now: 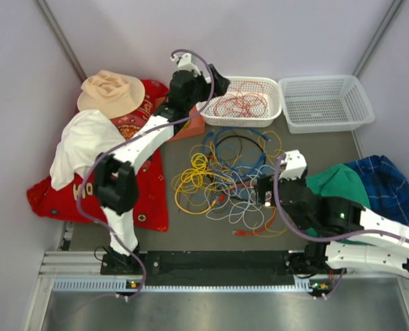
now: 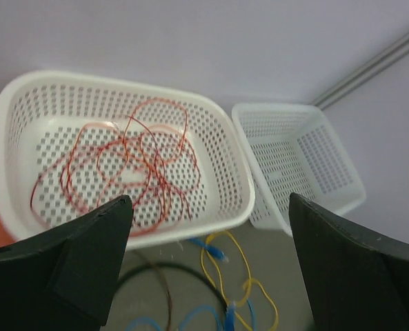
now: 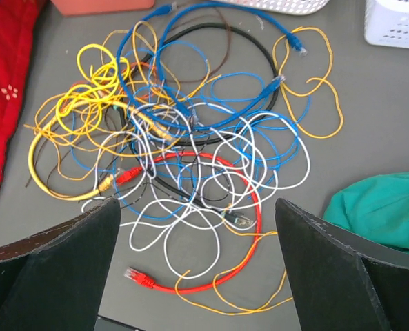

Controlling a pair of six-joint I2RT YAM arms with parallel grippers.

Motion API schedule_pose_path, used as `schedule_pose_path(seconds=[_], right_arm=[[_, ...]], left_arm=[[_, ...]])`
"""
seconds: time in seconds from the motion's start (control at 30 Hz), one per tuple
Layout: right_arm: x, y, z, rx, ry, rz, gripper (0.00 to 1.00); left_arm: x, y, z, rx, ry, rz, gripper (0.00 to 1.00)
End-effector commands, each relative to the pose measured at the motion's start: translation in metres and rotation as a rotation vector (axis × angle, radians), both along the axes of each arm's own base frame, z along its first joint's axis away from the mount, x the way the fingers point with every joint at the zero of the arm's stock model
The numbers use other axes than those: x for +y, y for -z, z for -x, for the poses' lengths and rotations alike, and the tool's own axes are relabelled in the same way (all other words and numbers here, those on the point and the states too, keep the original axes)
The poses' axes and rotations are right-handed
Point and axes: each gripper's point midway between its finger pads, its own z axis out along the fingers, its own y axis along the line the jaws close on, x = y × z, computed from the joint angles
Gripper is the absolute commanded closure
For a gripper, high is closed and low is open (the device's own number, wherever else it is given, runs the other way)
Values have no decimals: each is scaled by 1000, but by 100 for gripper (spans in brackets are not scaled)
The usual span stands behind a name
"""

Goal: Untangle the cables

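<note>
**A:** Where are the cables?

**B:** The cables [image 3: 190,152] lie in one loose heap in the middle of the grey bench [image 1: 204,239], right under my right pincer [image 3: 196,207]. One thin red-orange wire [image 2: 121,172] lies apart from them, coiled inside the left basket [image 2: 225,138].

**A:** Does the heap point any way?

**B:** Hardly. It is about as wide as it is deep, so I see no clear long axis. The thick yellow loops sit on its left and the blue ones on the far side, toward the baskets. A red cable [image 3: 138,277] curves along the near edge, and its plug points left.

**A:** What does one camera give that the others don't?

**B:** Only the top view shows the room. There are pale walls on three sides. To the left are a red cloth [image 1: 149,200], a straw hat [image 1: 111,93] and a white garment [image 1: 80,141]. To the right a green cloth [image 1: 338,183] lies on a blue plaid one [image 1: 390,179]. My right wrist view separates the strands by colour and shows the small plugs. My left wrist view looks into the left basket, with the right basket [image 2: 307,165] just beside it.

**A:** And the pincers?

**B:** Both stand apart, with nothing between the fingers. My left pincer [image 2: 207,214] hangs over the left end of the left basket, above the wire. The right one hangs over the near part of the heap.
</note>
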Motion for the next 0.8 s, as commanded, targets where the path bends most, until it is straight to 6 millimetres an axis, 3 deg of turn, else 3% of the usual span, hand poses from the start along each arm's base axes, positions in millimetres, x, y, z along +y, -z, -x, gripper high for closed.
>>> schedule_pose_path(seconds=[0.0, 0.03, 0.07, 0.1, 0.13, 0.17, 0.2, 0.23, 0.27, 0.3, 0.33, 0.37, 0.4, 0.43, 0.47, 0.57, 0.6, 0.63, 0.67, 0.7, 0.77], right_arm=[[24, 6, -3, 7, -31, -16, 12], [34, 11, -5, 12, -38, -19, 13], [37, 19, -7, 20, -38, -11, 14], [40, 23, -9, 24, -36, -7, 17], [49, 33, -10, 52, -58, 10, 18], [56, 35, -13, 65, -72, 2, 18], [56, 39, -21, 84, -53, -3, 19], [66, 51, -23, 133, -84, 0, 19], [72, 51, -28, 148, -85, -27, 20], [73, 54, -34, 165, -76, -38, 22], [75, 56, -41, 191, -75, -61, 23], [77, 64, -48, 211, -68, -62, 24], [82, 64, -54, 212, -69, -89, 29], [83, 67, -61, 231, -68, -106, 32], [85, 76, -67, 247, -62, -93, 33], [86, 88, -86, 278, -31, -87, 37], [87, 107, -92, 320, -16, -50, 37], [88, 111, -97, 328, -13, -44, 37], [85, 120, -102, 345, 1, -20, 36], [84, 137, -105, 379, 15, 15, 28], [85, 150, -110, 407, 19, 41, 15]], left_arm=[[30, -80, 101, -51, -35, 104, 1], [38, -93, 128, -64, -58, 103, 1], [44, -45, 143, 34, -81, 12, 1], [48, -30, 158, 64, -85, -38, 1], [58, -34, 182, 64, -125, -59, 1], [64, 8, 200, 147, -125, -143, 1], [70, 21, 213, 178, -127, -171, 1], [75, 20, 235, 182, -130, -172, 1], [81, 50, 250, 250, -130, -192, 1], [87, 67, 265, 300, -125, -214, 1], [94, 66, 281, 309, -121, -186, 1], [101, 92, 295, 379, -135, -178, 1], [107, 104, 307, 418, -133, -181, 1], [114, 102, 317, 421, -128, -146, 1], [117, 118, 327, 462, -122, -134, 1], [127, 126, 344, 478, -111, -100, 1], [128, 125, 347, 477, -105, -92, 1], [130, 125, 350, 475, -100, -89, 1], [131, 126, 351, 478, -98, -94, 1], [131, 127, 352, 482, -96, -98, 1], [132, 131, 354, 493, -93, -112, 1]])
